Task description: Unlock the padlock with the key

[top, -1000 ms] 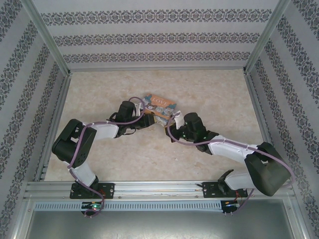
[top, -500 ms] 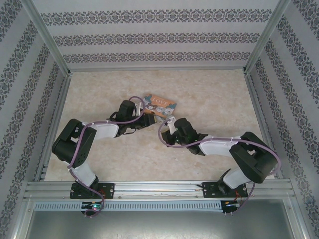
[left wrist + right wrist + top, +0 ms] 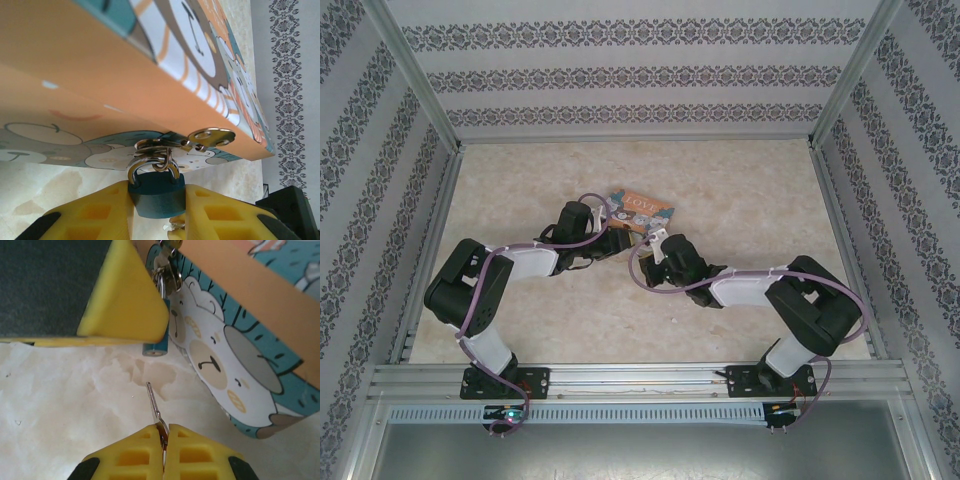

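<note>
The padlock [image 3: 156,199], a tiny teal body with a silvery shackle [image 3: 134,171], hangs from rings on the hasp [image 3: 211,136] of the bear-print LOVE tin [image 3: 100,65]. My left gripper [image 3: 156,202] is shut on the padlock's body, one yellow finger [image 3: 90,215] on each side. In the right wrist view the padlock's underside [image 3: 156,348] faces the key [image 3: 154,405], a thin silvery blade held in my shut right gripper [image 3: 165,434]. The key's tip sits a short way from the padlock, apart from it. From above, both grippers [image 3: 620,240] [image 3: 655,243] meet at the tin's [image 3: 642,207] near edge.
The left gripper's yellow finger [image 3: 125,300] lies right beside the padlock, close to the key's path. The tin's bear-print side wall [image 3: 240,355] stands just right of the key. Beige marbled table [image 3: 740,190] spreads around, with patterned walls on three sides.
My right arm has swung left and folded at the elbow, bringing its gripper and the key up to the tin's near edge beside the left gripper. The left arm has stayed still.
</note>
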`<state>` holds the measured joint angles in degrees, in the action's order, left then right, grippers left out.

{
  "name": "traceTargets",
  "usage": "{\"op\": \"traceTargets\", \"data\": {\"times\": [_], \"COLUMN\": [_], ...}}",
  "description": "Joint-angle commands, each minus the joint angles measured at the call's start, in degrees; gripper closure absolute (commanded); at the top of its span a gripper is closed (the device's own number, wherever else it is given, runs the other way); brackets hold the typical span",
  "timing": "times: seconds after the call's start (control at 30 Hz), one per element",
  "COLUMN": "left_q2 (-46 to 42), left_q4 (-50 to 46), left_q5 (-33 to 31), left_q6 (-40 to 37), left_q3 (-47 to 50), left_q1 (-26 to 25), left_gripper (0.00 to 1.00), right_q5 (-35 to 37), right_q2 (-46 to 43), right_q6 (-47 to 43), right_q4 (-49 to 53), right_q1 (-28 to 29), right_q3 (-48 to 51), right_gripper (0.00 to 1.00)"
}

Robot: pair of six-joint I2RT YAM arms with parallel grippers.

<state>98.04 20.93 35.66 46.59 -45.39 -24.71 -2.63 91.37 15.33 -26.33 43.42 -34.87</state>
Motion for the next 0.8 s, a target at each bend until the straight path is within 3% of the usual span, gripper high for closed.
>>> {"op": "traceTargets", "data": {"times": [0.0,0.77], "left_q2": [0.5,1.2], "left_q4": [3.4,3.7], "left_q5": [1.4,1.5], "left_q6": [0.3,0.2], "left_q3": [-0.8,-1.1], "left_q1": [-0.4,-0.5], "left_gripper": [0.72,0.72], "right_q5": [2.0,5.8], "right_q2": [1.3,3.7], "right_q6": [1.4,1.5], "right_q4": [-2.0,-1.4], "right_q1": [0.9,1.2], "right_q3": [-1.7,-3.9], "right_gripper": [1.00,1.00]}}
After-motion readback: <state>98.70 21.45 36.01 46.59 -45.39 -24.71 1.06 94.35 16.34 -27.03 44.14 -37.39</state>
